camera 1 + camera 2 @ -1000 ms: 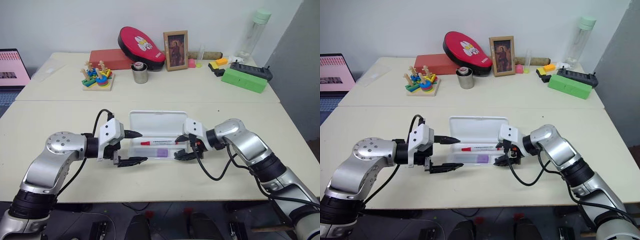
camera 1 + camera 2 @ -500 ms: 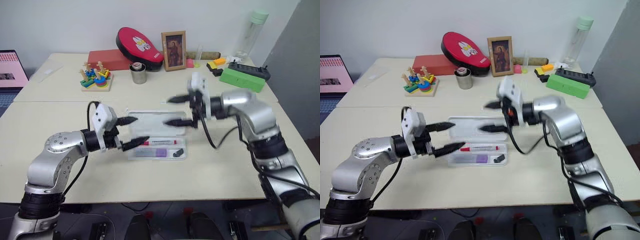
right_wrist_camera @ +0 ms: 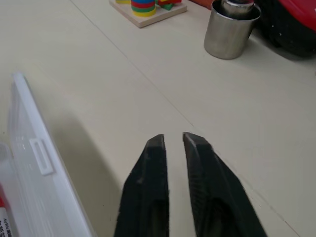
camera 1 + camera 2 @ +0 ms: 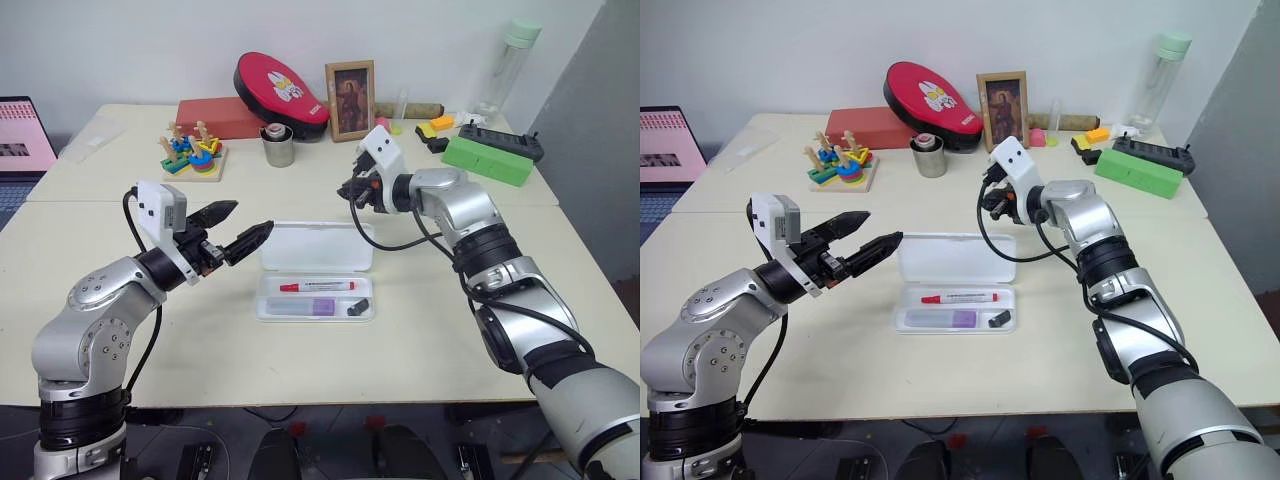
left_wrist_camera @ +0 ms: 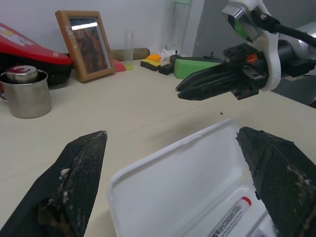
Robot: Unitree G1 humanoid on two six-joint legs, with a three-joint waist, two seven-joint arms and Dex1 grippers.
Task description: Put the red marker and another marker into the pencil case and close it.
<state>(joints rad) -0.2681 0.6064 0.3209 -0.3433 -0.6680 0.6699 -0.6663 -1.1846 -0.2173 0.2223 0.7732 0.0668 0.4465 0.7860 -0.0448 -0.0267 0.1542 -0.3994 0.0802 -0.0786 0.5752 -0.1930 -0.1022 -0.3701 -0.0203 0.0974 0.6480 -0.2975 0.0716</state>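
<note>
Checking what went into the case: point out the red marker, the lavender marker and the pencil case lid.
red marker (image 4: pixel 318 286), left eye view, mid barrel.
lavender marker (image 4: pixel 322 306), left eye view, its purple body.
pencil case lid (image 4: pixel 315 247), left eye view, centre of the open lid.

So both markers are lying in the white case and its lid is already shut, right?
Not quite: the red marker and the lavender marker do lie in the pencil case, but its lid is open, standing up behind the tray, as the left eye view shows.
</note>
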